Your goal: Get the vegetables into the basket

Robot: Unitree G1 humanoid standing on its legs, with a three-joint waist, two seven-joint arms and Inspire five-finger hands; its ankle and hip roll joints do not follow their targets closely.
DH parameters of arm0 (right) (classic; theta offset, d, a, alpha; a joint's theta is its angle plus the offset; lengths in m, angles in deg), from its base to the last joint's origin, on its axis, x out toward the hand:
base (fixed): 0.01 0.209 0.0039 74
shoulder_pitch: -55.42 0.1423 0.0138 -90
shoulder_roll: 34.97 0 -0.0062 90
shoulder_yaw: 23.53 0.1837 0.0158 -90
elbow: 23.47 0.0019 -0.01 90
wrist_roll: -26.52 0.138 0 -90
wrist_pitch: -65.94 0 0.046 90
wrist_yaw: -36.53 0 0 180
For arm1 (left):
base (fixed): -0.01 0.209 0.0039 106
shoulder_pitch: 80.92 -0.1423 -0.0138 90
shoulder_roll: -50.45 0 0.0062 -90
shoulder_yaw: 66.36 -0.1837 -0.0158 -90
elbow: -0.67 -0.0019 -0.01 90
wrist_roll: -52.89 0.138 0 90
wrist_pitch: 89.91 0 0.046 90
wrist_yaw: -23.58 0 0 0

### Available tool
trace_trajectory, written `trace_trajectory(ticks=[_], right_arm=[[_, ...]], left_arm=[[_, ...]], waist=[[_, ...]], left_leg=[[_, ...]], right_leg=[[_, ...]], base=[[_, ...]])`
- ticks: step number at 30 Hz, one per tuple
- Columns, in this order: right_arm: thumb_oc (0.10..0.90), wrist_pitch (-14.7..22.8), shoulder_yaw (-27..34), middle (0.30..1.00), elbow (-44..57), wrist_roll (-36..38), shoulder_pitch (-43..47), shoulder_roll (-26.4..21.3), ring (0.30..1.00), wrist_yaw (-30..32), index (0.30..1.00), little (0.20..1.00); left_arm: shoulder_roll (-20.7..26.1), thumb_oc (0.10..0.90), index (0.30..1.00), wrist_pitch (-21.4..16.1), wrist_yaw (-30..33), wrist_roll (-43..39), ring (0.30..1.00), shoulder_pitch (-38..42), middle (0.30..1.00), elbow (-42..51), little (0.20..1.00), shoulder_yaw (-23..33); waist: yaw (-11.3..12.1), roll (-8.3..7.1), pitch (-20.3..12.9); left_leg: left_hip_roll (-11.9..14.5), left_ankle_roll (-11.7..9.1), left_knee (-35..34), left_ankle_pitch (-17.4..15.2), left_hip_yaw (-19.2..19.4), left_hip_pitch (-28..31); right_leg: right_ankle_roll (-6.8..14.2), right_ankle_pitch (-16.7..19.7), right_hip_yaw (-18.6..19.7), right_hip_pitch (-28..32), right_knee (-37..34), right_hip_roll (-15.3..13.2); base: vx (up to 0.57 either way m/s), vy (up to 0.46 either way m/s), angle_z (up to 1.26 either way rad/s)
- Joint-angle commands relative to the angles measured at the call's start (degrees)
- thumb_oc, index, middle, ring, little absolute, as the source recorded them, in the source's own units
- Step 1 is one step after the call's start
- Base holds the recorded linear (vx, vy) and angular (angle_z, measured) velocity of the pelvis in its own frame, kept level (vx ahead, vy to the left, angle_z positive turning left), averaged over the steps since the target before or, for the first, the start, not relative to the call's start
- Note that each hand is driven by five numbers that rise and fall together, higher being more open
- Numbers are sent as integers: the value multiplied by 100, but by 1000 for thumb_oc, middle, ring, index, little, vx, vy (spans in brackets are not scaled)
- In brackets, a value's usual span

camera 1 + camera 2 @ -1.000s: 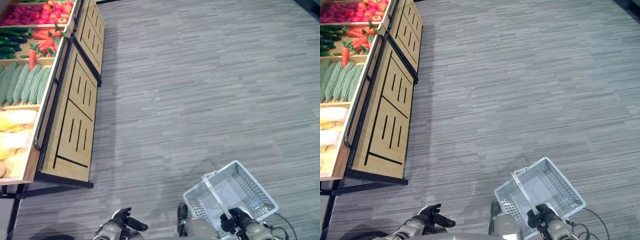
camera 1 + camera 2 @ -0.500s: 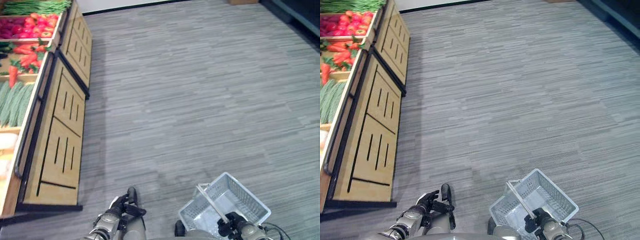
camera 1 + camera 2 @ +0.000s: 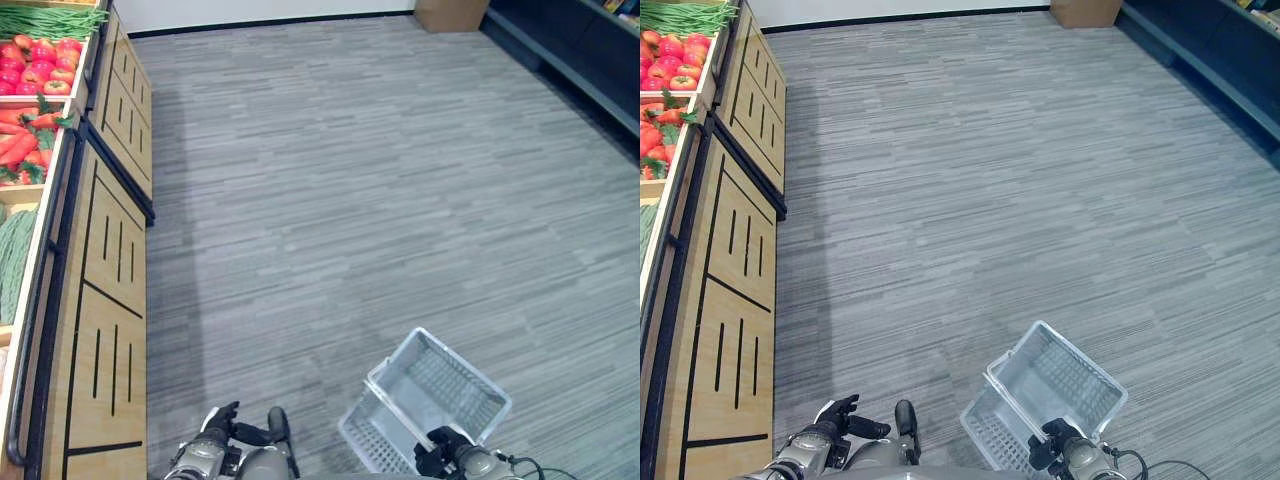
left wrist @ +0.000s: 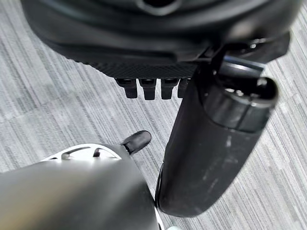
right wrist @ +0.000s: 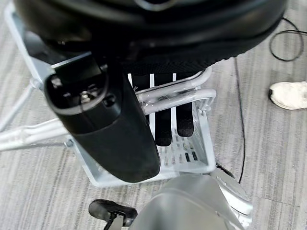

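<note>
The right hand [image 5: 120, 120] curls round the handles of the white plastic basket [image 3: 430, 395], hanging far from the wooden vegetable stand [image 3: 90, 300]. The left hand [image 3: 215, 445] hangs beside it, fingers relaxed, empty.

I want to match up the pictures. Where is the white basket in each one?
Left eye view: basket at bottom right, right hand at its near edge.
Right eye view: basket at bottom, right of centre.
Right wrist view: basket past the hand, fingers curled round its handle.
Left wrist view: I can't spot it.
Shared landmark: the grey striped floor.
</note>
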Motion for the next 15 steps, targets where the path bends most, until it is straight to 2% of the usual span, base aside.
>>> trace_trajectory(ticks=[1, 2, 3, 4, 5, 6, 7, 8, 9, 10, 11, 12, 15], right_arm=[[400, -73, 238, 300, 93, 109, 105, -360, 300, 32, 300, 300], [400, -73, 239, 300, 94, 109, 105, -361, 300, 32, 300, 300], [400, -81, 250, 300, 91, 120, 92, -361, 300, 33, 300, 300], [400, -99, 295, 300, 83, 132, 41, -373, 300, 38, 300, 300], [400, -99, 295, 300, 83, 132, 43, -373, 300, 38, 300, 300], [400, -101, 324, 300, 60, 172, 18, -366, 300, 45, 300, 300], [400, -100, 323, 300, 58, 173, 15, -368, 300, 45, 300, 300], [400, -91, 329, 300, 64, 204, 5, -356, 300, 60, 300, 300], [400, -90, 327, 300, 63, 204, 4, -358, 300, 61, 300, 300], [400, -91, 301, 300, 55, 214, 6, -341, 300, 58, 300, 300], [400, -91, 299, 300, 53, 215, 5, -344, 300, 59, 300, 300], [400, -88, 292, 300, 85, 222, -6, -315, 300, 52, 300, 300], [400, -86, 295, 300, 126, 228, -31, -300, 300, 36, 300, 300]], left_arm=[[66, 900, 1000, 28, 57, 13, 1000, 59, 1000, -58, 1000, -79], [65, 900, 1000, 28, 57, 13, 1000, 60, 1000, -58, 1000, -79], [83, 900, 1000, 37, 60, 12, 1000, 67, 1000, -63, 1000, -71], [107, 900, 1000, 59, 51, -11, 1000, 81, 1000, -96, 1000, -48], [106, 900, 1000, 58, 51, -12, 1000, 83, 1000, -97, 1000, -46], [109, 900, 1000, 58, 54, -4, 1000, 84, 1000, -152, 1000, -56], [106, 900, 1000, 56, 54, -5, 1000, 82, 1000, -155, 1000, -58], [113, 900, 1000, 44, 62, 20, 1000, 90, 1000, -194, 1000, -67], [112, 900, 1000, 42, 62, 20, 1000, 89, 1000, -197, 1000, -66], [118, 900, 1000, 13, 75, 66, 1000, 96, 1000, -231, 1000, -77], [114, 900, 1000, 11, 75, 67, 1000, 94, 1000, -233, 1000, -76], [126, 900, 1000, -4, 93, 117, 1000, 103, 1000, -256, 1000, -70], [145, 900, 1000, -28, 110, 150, 1000, 92, 1000, -265, 1000, -36]], waist=[[12, -7, 287], [4, -10, 292], [-13, -3, 323], [-89, -2, 367], [-91, 6, 358], [-165, 36, 385], [-189, 42, 389], [-317, 56, 451], [-332, 64, 458], [-456, 73, 528], [-467, 91, 534], [-591, 94, 595], [-677, 118, 670]], left_leg=[[106, -342, 153, 42, 129, -78], [99, -339, 157, 37, 121, -76], [47, -305, 119, -35, 102, 43], [-8, -365, 26, -182, 57, 274], [3, -368, 25, -169, 55, 259], [28, -452, 25, -250, -63, 375], [29, -462, 25, -273, -91, 391], [43, -539, 25, -358, -260, 536], [49, -546, 25, -378, -278, 554], [75, -623, 25, -486, -486, 732], [89, -629, 25, -513, -500, 752], [87, -680, 25, -613, -710, 910], [84, -720, 25, -745, -911, 1104]], right_leg=[[384, 1806, -184, -69, 476, -141], [384, 1795, -193, -66, 489, -147], [352, 1893, -442, -201, 601, -300], [284, 1874, -808, -535, 370, -570], [278, 1893, -814, -541, 350, -558], [226, 1661, -790, -795, -142, -519], [226, 1628, -822, -763, -136, -521], [216, 1518, -652, -1034, -638, -498], [219, 1501, -674, -1002, -643, -494], [231, 1544, -406, -1367, -1092, -465], [235, 1528, -426, -1333, -1102, -454], [321, 1748, -180, -1724, -1392, -420], [376, 1865, -125, -1905, -1577, -374]], base=[[105, 127, 10], [173, 188, 22], [253, 99, 35], [250, 97, 22], [390, 19, 19], [212, -23, 14], [421, -57, 34], [230, -41, 51], [430, -72, 59], [239, -34, 61], [441, -86, 63], [237, -50, 66], [251, -52, 86]])
